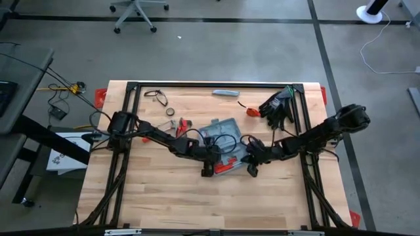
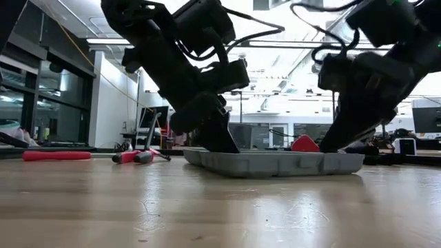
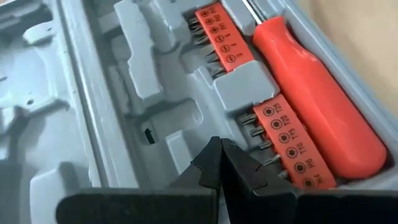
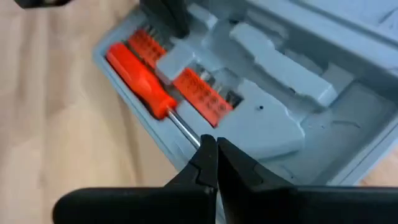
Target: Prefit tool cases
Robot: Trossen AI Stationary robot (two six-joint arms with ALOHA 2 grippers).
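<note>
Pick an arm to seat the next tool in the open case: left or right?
Probably left. The left gripper, shut, hangs over the tool case's empty moulded slots, with loose tools lying on its side. The right gripper, also shut, sits at the screwdriver's shaft, already seated.

Grey concrete floor (image 1: 262,46) with dark tape lines surrounds the light wooden counter (image 1: 164,196). A wheeled office chair (image 1: 134,13) stands beyond its far side; a white fan base (image 1: 374,12) with cable at one corner. Bright ceiling lights (image 2: 289,52); glazed partition (image 2: 41,103).
</note>
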